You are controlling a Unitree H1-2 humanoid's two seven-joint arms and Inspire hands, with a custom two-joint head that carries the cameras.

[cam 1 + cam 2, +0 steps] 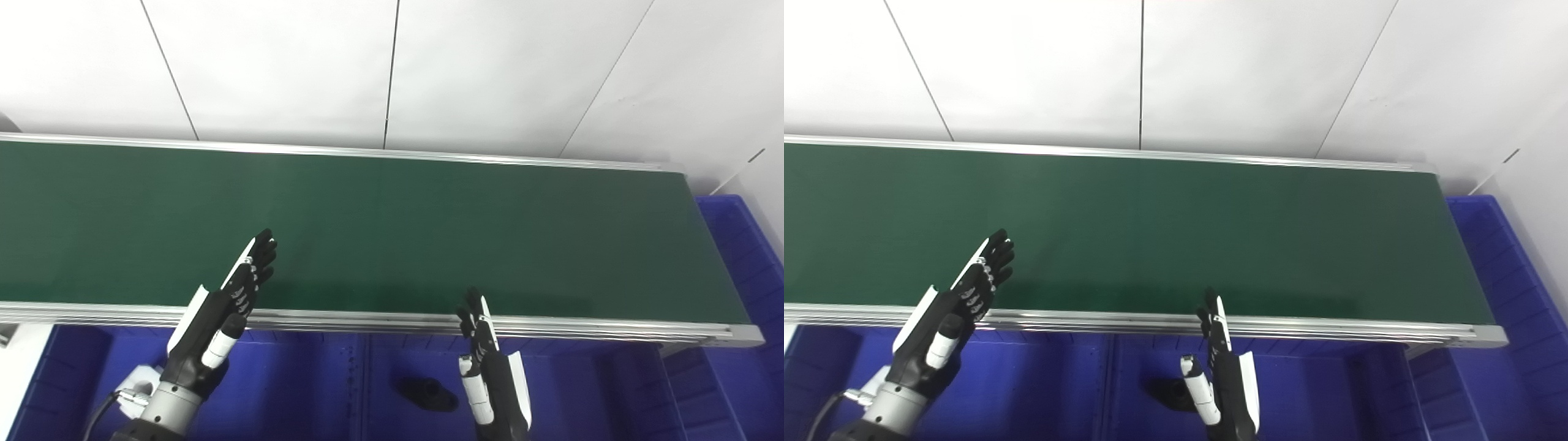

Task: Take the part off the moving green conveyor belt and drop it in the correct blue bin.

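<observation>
down in the near blue bin [294, 392], black part [427, 393] resting beside right hand [490, 367]; left hand [223, 318] likewise released, fingers reaching over green belt [392, 233].

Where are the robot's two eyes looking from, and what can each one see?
Left eye view: from the head, looking down at the green belt; left hand and right hand show, both open.
Right eye view: beside it, slightly to the right, same downward look; the right hand partly hides the black part.
Both share: belt, blue bins, white wall, both hands, no part on the belt.
</observation>
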